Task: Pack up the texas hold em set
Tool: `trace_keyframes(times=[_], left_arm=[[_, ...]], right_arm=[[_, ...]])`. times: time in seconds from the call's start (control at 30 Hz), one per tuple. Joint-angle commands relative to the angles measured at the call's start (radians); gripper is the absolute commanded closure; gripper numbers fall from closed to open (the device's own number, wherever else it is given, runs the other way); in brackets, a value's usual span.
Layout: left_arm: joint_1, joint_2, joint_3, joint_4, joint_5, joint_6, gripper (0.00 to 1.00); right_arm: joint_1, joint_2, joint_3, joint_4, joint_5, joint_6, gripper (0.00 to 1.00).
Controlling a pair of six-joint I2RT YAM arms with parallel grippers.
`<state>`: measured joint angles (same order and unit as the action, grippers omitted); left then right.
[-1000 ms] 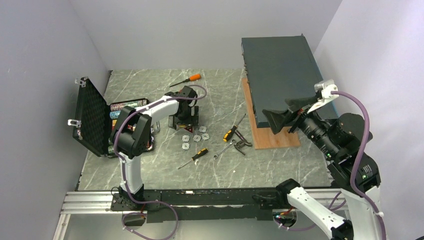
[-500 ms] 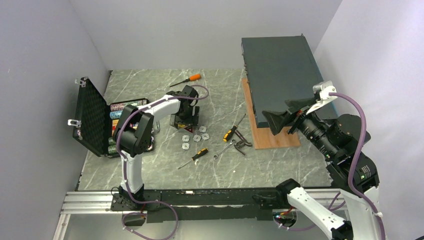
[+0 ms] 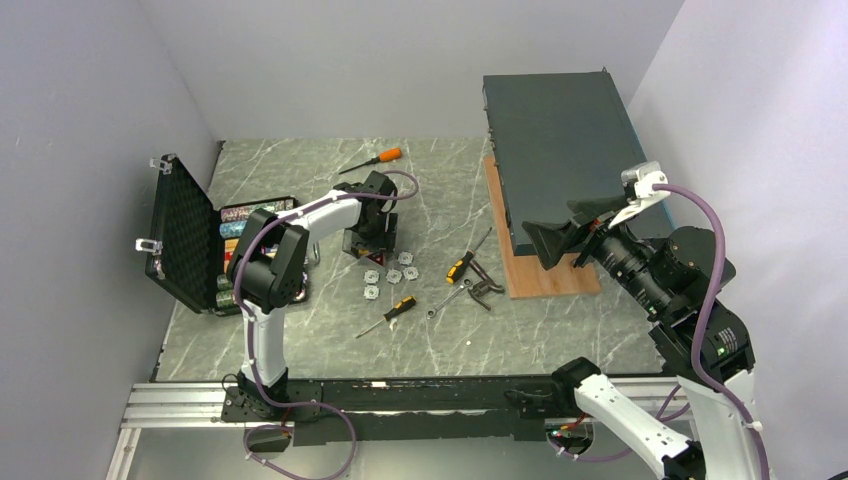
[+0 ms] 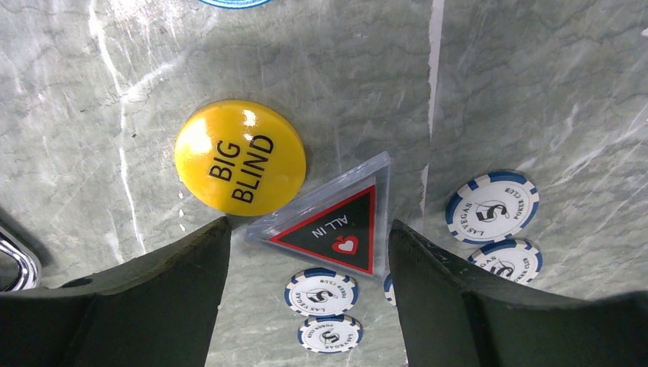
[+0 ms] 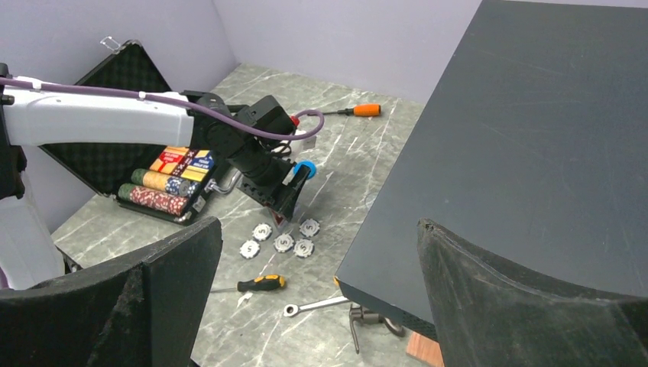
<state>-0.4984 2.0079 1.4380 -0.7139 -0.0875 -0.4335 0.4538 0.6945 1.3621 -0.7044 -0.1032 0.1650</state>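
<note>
The black case [image 3: 185, 240] stands open at the left with its foam lid up and rows of coloured chips [image 5: 162, 191] inside. My left gripper [image 4: 308, 229] is low over the table and open. One finger stands on each side of a clear triangular "ALL IN" marker [image 4: 332, 222], close to its corners. A yellow "BIG BLIND" disc [image 4: 239, 157] lies just beyond it. Several blue-and-white chips [image 4: 490, 206] lie loose around the gripper. A blue disc [image 5: 306, 170] sits behind it. My right gripper [image 3: 560, 235] hangs open and empty in the air at the right.
A large dark flat box [image 3: 560, 150] rests on a wooden board [image 3: 545, 285] at the right. An orange-handled screwdriver [image 3: 375, 157] lies at the back. Two yellow-and-black screwdrivers [image 3: 395, 310], a wrench [image 3: 447, 300] and a dark metal tool [image 3: 485, 288] lie mid-table.
The left gripper's jaws have drawn somewhat closer together around the triangular marker. The right arm has drifted slightly to the left.
</note>
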Motion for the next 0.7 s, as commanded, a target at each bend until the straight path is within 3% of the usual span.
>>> trace_keyframes(times=[0.0,0.13,0.33,0.67], left_arm=[[-0.002,0.009,0.000,0.018,0.015,0.011,0.22],[-0.001,0.013,-0.001,0.012,0.016,0.012,0.29],[0.000,-0.024,-0.010,0.004,0.015,0.011,0.48],[0.029,-0.201,0.050,-0.086,0.010,0.066,0.54]], right_arm=[[-0.002,-0.002,-0.007,0.061,0.003,0.002,0.00],[-0.002,0.003,-0.008,0.061,-0.001,0.004,0.00],[-0.001,-0.002,-0.011,0.065,0.000,0.004,0.00],[-0.001,-0.009,-0.024,0.071,0.007,0.000,0.00]])
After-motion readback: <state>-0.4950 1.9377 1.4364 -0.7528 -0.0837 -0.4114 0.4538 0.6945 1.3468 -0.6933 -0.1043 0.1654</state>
